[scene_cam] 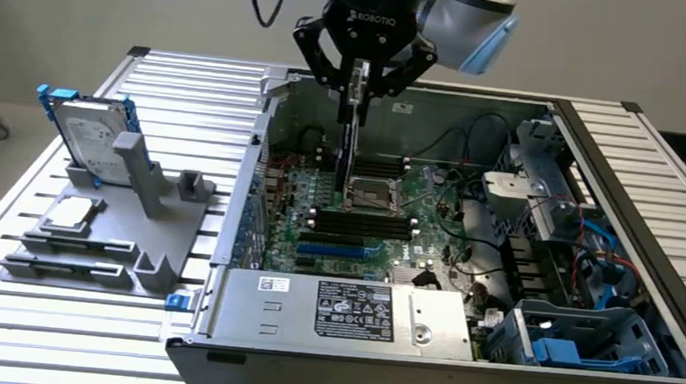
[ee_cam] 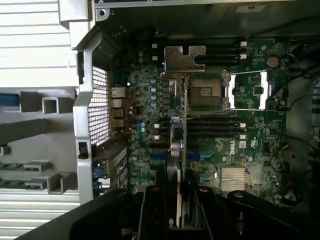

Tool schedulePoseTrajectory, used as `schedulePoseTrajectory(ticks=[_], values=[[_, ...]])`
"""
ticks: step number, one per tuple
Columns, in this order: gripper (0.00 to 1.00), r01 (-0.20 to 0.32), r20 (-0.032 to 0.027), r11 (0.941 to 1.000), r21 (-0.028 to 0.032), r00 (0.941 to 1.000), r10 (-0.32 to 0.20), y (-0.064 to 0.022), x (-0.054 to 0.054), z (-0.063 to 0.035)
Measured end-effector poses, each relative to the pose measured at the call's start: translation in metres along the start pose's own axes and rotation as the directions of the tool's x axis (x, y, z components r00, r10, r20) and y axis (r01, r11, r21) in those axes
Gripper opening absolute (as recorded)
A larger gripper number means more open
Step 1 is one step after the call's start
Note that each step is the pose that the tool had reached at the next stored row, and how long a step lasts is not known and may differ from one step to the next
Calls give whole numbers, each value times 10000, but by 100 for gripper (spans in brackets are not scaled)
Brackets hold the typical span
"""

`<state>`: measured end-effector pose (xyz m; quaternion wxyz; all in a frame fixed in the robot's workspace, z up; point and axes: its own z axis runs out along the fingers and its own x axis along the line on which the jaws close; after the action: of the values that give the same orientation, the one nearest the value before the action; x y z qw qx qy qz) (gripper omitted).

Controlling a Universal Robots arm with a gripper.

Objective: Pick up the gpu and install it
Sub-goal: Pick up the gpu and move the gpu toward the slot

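Arm (scene_cam: 467, 15) vert. over mobo (scene_cam: 359, 222), fingers (scene_cam: 313, 56) clamped on gpu (scene_cam: 349, 147).

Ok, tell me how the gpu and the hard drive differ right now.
The gpu hangs clamped in the gripper over the motherboard inside the case; the hard drive rests in the grey holder outside it. The gpu shows as a thin dark edge; the hard drive shows a broad silver face, blue-framed. Both stand upright.
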<state>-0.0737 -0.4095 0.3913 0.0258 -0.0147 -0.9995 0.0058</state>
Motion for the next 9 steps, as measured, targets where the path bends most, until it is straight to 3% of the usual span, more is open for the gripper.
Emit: schedulePoseTrajectory(ticks=[9], values=[[27, 10, 1, 10000, 64, 10000, -10, 8, -339, 147]])
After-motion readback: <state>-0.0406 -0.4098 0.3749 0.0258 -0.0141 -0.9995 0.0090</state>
